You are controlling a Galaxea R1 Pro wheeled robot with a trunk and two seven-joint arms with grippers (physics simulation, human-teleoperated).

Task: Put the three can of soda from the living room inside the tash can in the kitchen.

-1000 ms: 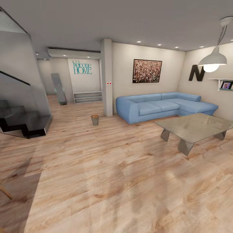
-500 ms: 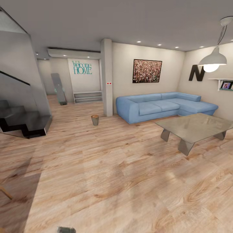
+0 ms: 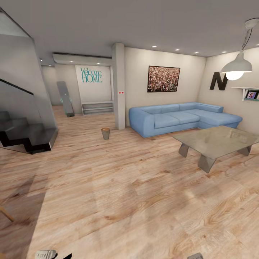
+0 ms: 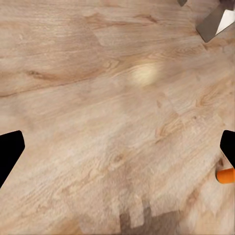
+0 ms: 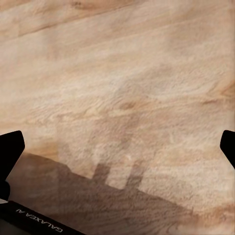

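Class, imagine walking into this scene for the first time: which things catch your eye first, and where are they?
The blue corner sofa along the far wall stands out most, with the glass coffee table in front of it at the right. A small bin stands alone on the wood floor near the pillar, and teal "Welcome HOME" lettering marks the back wall.

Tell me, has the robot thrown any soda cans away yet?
Nothing looks done. The small round grey bin stands by the white pillar, too far to see inside. The left gripper and right gripper hang open and empty over the wooden floor. A small orange thing at the left wrist view's edge may be a can. All three remain.
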